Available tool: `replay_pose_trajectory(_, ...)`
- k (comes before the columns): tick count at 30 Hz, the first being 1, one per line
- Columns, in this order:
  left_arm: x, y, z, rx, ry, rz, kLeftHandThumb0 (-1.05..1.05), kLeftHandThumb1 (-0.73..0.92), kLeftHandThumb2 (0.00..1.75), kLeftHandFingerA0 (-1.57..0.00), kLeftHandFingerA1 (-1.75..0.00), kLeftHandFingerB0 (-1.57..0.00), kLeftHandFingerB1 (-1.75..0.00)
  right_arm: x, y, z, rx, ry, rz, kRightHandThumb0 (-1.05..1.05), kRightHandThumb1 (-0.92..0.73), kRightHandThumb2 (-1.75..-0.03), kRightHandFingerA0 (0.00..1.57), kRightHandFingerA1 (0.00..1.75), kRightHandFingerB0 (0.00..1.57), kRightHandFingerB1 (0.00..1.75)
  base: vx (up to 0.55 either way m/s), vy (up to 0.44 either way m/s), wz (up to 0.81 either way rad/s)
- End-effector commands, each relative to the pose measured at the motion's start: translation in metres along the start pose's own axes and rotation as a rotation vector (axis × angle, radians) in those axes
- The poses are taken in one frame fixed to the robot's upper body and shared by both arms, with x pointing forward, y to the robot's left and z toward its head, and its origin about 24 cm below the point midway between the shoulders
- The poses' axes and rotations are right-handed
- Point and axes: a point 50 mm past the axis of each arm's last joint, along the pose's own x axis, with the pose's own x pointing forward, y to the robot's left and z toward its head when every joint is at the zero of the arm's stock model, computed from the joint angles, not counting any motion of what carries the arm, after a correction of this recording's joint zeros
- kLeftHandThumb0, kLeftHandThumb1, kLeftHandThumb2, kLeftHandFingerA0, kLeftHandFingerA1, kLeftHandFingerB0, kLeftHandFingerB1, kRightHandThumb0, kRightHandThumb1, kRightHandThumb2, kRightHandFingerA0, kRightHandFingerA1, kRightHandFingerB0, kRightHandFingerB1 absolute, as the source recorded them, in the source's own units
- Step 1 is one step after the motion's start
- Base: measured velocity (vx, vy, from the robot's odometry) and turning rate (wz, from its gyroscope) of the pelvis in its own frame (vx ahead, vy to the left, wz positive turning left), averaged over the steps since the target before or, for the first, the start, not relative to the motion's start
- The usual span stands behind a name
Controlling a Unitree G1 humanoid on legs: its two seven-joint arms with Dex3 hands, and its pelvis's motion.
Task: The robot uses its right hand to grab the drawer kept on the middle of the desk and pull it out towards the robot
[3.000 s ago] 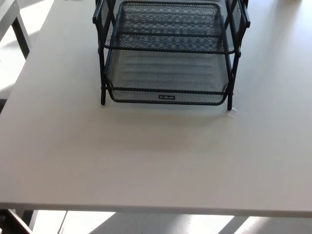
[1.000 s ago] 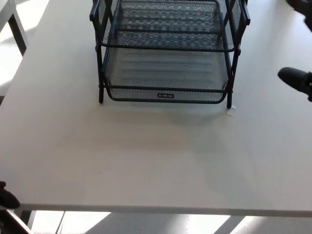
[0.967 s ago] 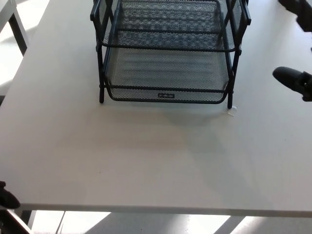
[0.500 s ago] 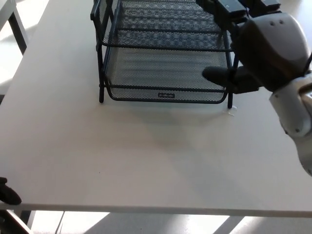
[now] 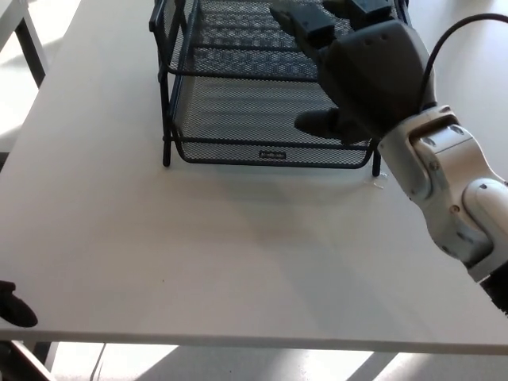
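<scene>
A black wire-mesh drawer rack (image 5: 270, 87) is seen standing on the far middle part of a pale desk (image 5: 198, 254), its upper part cut off by the top edge of the view. Two mesh trays are visible in the rack, one above the other; the lower drawer (image 5: 238, 131) sits low on the desk surface, and a small label is carried at the middle of its front rim. The front rim of this lower drawer lies roughly level with the rack's two front legs. The right hand (image 5: 361, 67) is brought in from the right side on a white forearm (image 5: 448, 194) and is held over the right portion of the rack, in front of the upper tray. Its fingers (image 5: 305, 24) are spread apart and extended toward the left, while the thumb (image 5: 317, 121) is pointed left lower down, above the right part of the lower drawer. Nothing is gripped by the hand; whether any fingertip touches the mesh cannot be told. A tiny pale scrap (image 5: 379, 181) lies on the desk just beside the rack's front right leg. At the lower left edge of the view, a small dark rounded part of the left hand (image 5: 14, 305) is seen beside the near edge of the desk; how its fingers are set cannot be told.
</scene>
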Motion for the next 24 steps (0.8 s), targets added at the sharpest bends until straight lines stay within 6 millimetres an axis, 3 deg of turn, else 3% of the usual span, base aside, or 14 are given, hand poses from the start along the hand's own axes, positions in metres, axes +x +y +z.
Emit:
replay_pose_trajectory(1,0.003,0.002,0.003,0.032,-0.032,-0.02,-0.29,0.54,0.57,-0.81,-0.9,-0.82,-0.62,0.014,0.007,-0.009,-0.086,0.018,-0.043,-0.71,-0.4,-0.79,0.15,0.53,0.05,0.34,0.0,0.0,0.0)
replay_pose_trajectory(2,0.004,0.002,0.003,0.032,-0.033,-0.023,-0.29,0.55,0.57,-0.81,-0.9,-0.83,-0.62,0.015,0.009,-0.011,-0.095,0.029,-0.043,-0.71,-0.5,-0.56,0.19,0.47,0.07,0.32,0.0,0.0,0.0)
replay_pose_trajectory(5,0.004,0.002,0.004,0.039,-0.041,-0.02,-0.29,0.54,0.56,-0.82,-0.9,-0.83,-0.62,0.018,0.013,-0.014,-0.142,0.048,-0.032,-0.72,-0.52,-0.56,0.16,0.47,0.04,0.31,0.0,0.0,0.0)
replay_pose_trajectory(6,0.004,0.002,0.004,0.037,-0.046,-0.016,-0.29,0.53,0.57,-0.84,-0.9,-0.83,-0.63,0.021,0.017,-0.017,-0.167,0.071,-0.029,-0.39,-0.23,-0.87,0.0,0.51,0.0,0.53,0.0,0.0,0.0)
replay_pose_trajectory(7,0.003,0.001,0.004,0.035,-0.05,-0.019,-0.29,0.53,0.57,-0.84,-0.9,-0.83,-0.62,0.021,0.018,-0.018,-0.177,0.087,-0.034,-0.69,-0.51,-0.56,0.15,0.48,0.05,0.31,0.0,0.0,0.0)
replay_pose_trajectory(9,0.004,0.001,0.004,0.025,-0.03,-0.025,-0.31,0.54,0.57,-0.82,-0.89,-0.82,-0.61,0.023,0.02,-0.023,-0.197,0.101,-0.049,-0.72,-0.42,-0.8,0.16,0.55,0.03,0.38,0.0,0.0,0.0)
replay_pose_trajectory(13,0.006,0.005,0.005,0.04,-0.047,-0.019,-0.29,0.54,0.56,-0.81,-0.92,-0.82,-0.63,0.027,0.018,-0.029,-0.204,0.098,-0.072,-0.69,-0.42,-0.82,0.2,0.6,0.03,0.44,0.0,0.0,0.0)
replay_pose_trajectory(15,0.007,0.007,0.007,0.047,-0.055,-0.018,-0.29,0.54,0.57,-0.83,-0.92,-0.83,-0.63,0.028,0.017,-0.032,-0.208,0.088,-0.077,-0.63,-0.53,-0.56,0.3,0.61,0.1,0.43,0.0,0.0,0.0)
replay_pose_trajectory(17,0.008,0.009,0.007,0.052,-0.054,-0.021,-0.29,0.54,0.57,-0.81,-0.91,-0.82,-0.62,0.028,0.017,-0.034,-0.214,0.091,-0.077,-0.67,-0.4,-0.79,0.35,0.66,0.08,0.5,0.0,0.0,0.0)
replay_pose_trajectory(19,0.01,0.01,0.007,0.06,-0.061,-0.019,-0.28,0.54,0.56,-0.82,-0.89,-0.83,-0.61,0.028,0.018,-0.036,-0.271,0.071,-0.073,-0.61,-0.51,-0.56,0.56,0.78,0.18,0.47,0.0,0.0,0.0)
replay_pose_trajectory(20,0.011,0.011,0.008,0.061,-0.065,-0.017,-0.28,0.54,0.56,-0.82,-0.9,-0.83,-0.62,0.027,0.018,-0.037,-0.277,0.072,-0.075,-0.68,-0.42,-0.79,0.62,0.81,0.18,0.53,0.0,0.0,0.0)
replay_pose_trajectory(22,0.012,0.012,0.008,0.063,-0.069,-0.02,-0.28,0.54,0.57,-0.82,-0.91,-0.83,-0.62,0.026,0.02,-0.039,-0.272,0.06,-0.078,-0.56,-0.5,-0.55,0.73,0.92,0.3,0.46,0.0,0.0,0.0)
replay_pose_trajectory(23,0.012,0.013,0.008,0.067,-0.074,-0.015,-0.28,0.54,0.56,-0.83,-0.9,-0.84,-0.61,0.025,0.02,-0.039,-0.281,0.034,-0.109,-0.57,-0.37,-0.79,0.87,1.03,0.34,0.57,0.0,0.0,0.0)
replay_pose_trajectory(24,0.013,0.015,0.009,0.071,-0.078,-0.009,-0.28,0.54,0.56,-0.83,-0.9,-0.84,-0.61,0.025,0.019,-0.04,-0.286,0.028,-0.126,-0.57,-0.37,-0.79,0.87,1.03,0.34,0.57,0.0,0.0,0.0)
